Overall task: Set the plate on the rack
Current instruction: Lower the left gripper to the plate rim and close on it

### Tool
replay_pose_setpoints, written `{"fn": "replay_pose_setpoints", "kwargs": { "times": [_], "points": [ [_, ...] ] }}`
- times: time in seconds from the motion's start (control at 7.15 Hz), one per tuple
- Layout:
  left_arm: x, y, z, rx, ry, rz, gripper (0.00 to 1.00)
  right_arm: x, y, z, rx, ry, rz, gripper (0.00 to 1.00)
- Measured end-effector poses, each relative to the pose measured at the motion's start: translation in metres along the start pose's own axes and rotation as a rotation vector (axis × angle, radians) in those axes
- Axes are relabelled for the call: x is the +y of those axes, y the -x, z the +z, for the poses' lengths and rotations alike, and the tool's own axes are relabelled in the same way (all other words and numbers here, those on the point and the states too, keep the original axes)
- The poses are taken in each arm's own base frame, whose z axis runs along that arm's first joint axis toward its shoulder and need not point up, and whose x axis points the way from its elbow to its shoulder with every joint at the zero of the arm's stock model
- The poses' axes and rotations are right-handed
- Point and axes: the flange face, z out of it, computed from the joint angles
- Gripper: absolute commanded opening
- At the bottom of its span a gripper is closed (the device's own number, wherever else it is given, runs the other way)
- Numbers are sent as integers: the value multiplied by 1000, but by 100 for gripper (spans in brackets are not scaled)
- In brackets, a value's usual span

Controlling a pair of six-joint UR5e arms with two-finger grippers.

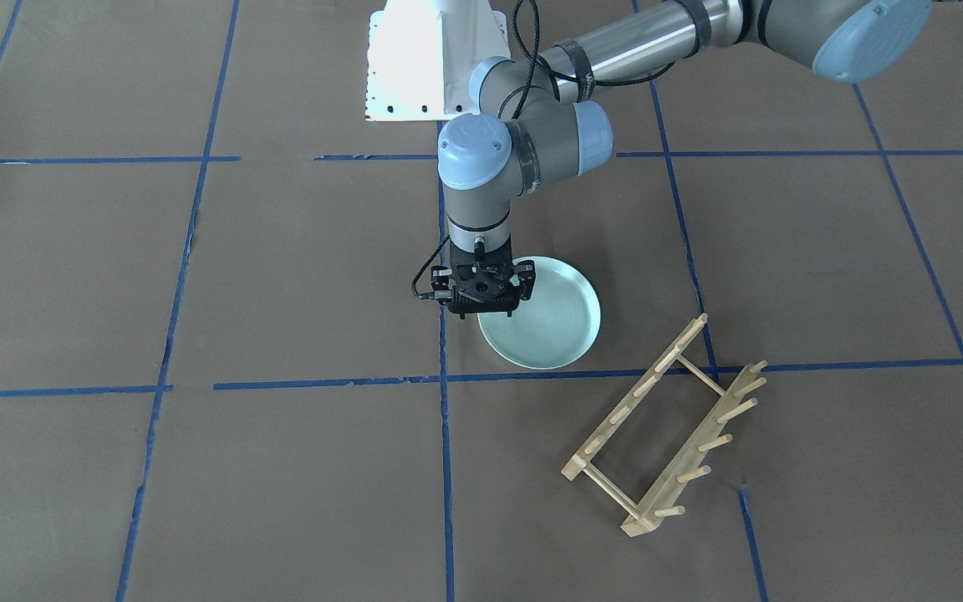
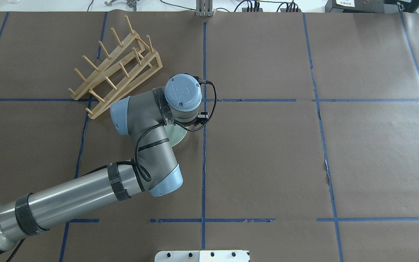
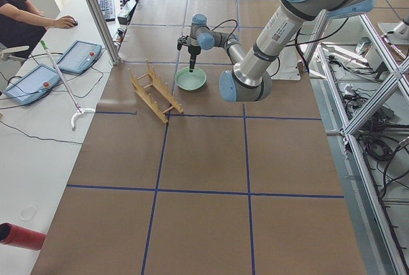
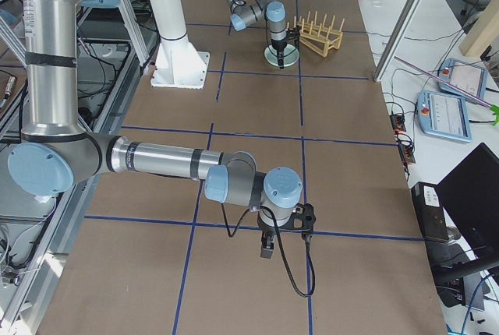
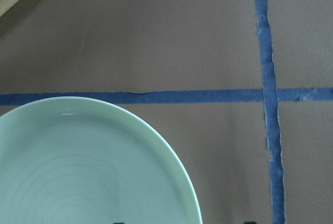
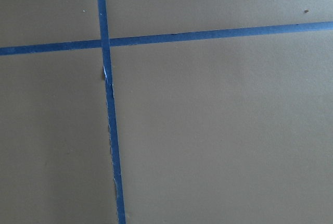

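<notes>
**Left gripper hanging over the plate's rim, rack standing apart**

The plate (image 1: 547,322) is lying flat on the table (image 1: 281,276), which is wearing matte brown paper gridded with blue tape (image 5: 268,78). It is a round, glossy, pale mint-green disc with a low raised rim, and faint concentric rings are showing across its face. It is sitting just beside a crossing of two tape lines.

The rack (image 1: 690,460) is standing near the plate but not touching it, with bare paper showing between them. It is made of light wood: two parallel rails are being joined by thin dowels, and each rail is carrying a row of round pegs. It is lying askew to the tape grid.

The left gripper (image 1: 486,303) is pointing straight down at the plate's edge on the side away from the rack. Its black fingers are standing spread. In the left wrist view only their tips are peeking in, one over the plate and one over the paper, with the rim between them. Whether they are touching the plate I cannot tell.

The right gripper (image 4: 267,248) is hanging above bare paper near a tape crossing, well apart from plate and rack. I cannot tell how its fingers are standing.
</notes>
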Motion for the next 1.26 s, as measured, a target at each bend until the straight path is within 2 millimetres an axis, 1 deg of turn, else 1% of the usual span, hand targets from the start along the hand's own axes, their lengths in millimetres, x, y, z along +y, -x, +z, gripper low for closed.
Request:
{"fn": "replay_pose_setpoints", "kwargs": {
  "times": [0.14,0.28,0.56,0.7,0.84,0.98,1.12,1.26],
  "points": [
    [1,1,0,5,-1,0,23,0,0,0,0,0,0,100],
    [2,0,0,7,0,2,16,0,0,0,0,0,0,100],
    [5,-1,1,8,2,5,15,0,0,0,0,0,0,100],
    [6,-1,2,8,2,5,2,0,0,0,0,0,0,100],
    [6,-1,2,7,3,6,0,0,0,0,0,0,0,100],
    [7,-2,-1,10,4,7,0,0,0,0,0,0,0,100],
    [7,-3,-13,16,1,7,0,0,0,0,0,0,0,100],
    [7,-4,-37,18,-1,5,0,0,0,0,0,0,0,100]
  ]
}}
